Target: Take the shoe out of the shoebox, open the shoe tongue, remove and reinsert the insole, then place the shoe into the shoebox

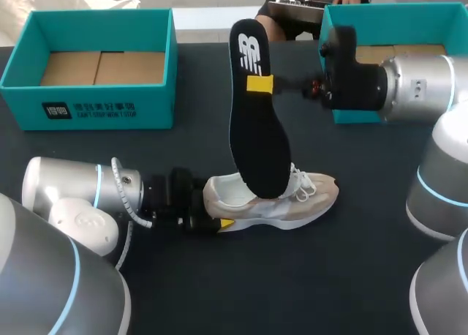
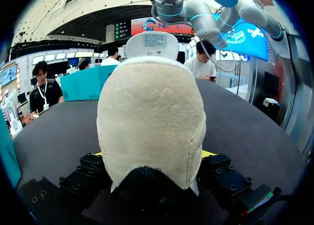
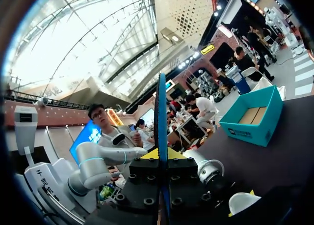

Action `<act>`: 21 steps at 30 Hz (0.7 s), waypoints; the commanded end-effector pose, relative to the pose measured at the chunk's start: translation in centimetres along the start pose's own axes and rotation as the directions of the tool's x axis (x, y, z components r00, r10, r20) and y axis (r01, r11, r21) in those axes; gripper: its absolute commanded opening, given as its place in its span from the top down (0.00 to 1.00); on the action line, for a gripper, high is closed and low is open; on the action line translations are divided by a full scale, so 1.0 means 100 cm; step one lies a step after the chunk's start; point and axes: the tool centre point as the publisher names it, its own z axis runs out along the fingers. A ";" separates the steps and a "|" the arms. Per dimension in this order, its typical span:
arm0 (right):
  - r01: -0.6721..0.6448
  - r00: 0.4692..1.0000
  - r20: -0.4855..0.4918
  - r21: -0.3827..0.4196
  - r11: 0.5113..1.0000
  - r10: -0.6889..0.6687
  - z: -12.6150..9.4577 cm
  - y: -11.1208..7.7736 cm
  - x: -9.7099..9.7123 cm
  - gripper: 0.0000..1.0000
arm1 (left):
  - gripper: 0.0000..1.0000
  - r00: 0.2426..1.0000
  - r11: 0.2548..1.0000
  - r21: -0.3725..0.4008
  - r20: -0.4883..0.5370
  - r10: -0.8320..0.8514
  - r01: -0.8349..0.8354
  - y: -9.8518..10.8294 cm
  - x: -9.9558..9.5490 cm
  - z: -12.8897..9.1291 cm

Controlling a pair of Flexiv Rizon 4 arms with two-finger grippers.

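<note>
2 grips are sharing the work in the head view. Your left gripper [image 1: 214,211] is clenching the heel of the shoe [image 1: 300,196], probably to pin it to the table. Your right gripper [image 1: 260,85] is pinching the insole [image 1: 256,137] upright, its lower end sitting in the shoe's opening.

The left shoebox [image 1: 102,104] is standing well apart at the far left, while the right shoebox [image 1: 398,14] is crowding your right arm.

From the left wrist, the heel is filling the gap between both fingers.

From the right wrist, the insole is running edge-on between the clamped fingers.
</note>
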 end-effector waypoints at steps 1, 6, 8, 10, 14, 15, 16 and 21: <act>-0.005 1.000 0.025 -0.010 1.000 0.005 -0.007 -0.009 0.019 1.00 | 1.00 1.000 1.000 -0.003 -0.001 0.000 0.000 0.001 0.000 0.000; -0.024 1.000 0.013 0.013 1.000 0.024 -0.009 -0.015 0.029 1.00 | 1.00 1.000 1.000 -0.003 -0.001 0.000 0.000 0.001 0.000 0.000; -0.032 0.999 0.012 0.016 0.999 0.032 -0.007 -0.018 0.033 1.00 | 1.00 1.000 1.000 -0.003 -0.001 0.000 0.000 0.001 0.000 0.000; -0.040 0.999 0.006 0.014 0.999 0.040 -0.005 -0.021 0.037 1.00 | 1.00 1.000 1.000 -0.003 -0.001 0.000 0.000 0.001 0.000 0.000; -0.054 0.999 -0.007 0.006 0.999 0.054 -0.003 -0.025 0.045 1.00 | 1.00 1.000 1.000 -0.003 -0.001 0.000 0.000 0.001 0.000 0.000; -0.057 0.998 -0.009 0.019 0.998 0.057 -0.002 -0.026 0.047 1.00 | 1.00 1.000 1.000 -0.003 -0.001 0.000 0.000 0.001 0.000 0.000; -0.054 0.998 -0.013 0.021 0.998 0.054 -0.002 -0.026 0.049 1.00 | 1.00 1.000 1.000 -0.003 -0.001 0.000 0.000 0.001 0.000 0.000; -0.066 0.998 -0.013 0.043 0.997 0.067 -0.006 -0.028 0.057 1.00 | 1.00 1.000 1.000 -0.003 -0.001 0.000 0.000 0.001 0.000 0.000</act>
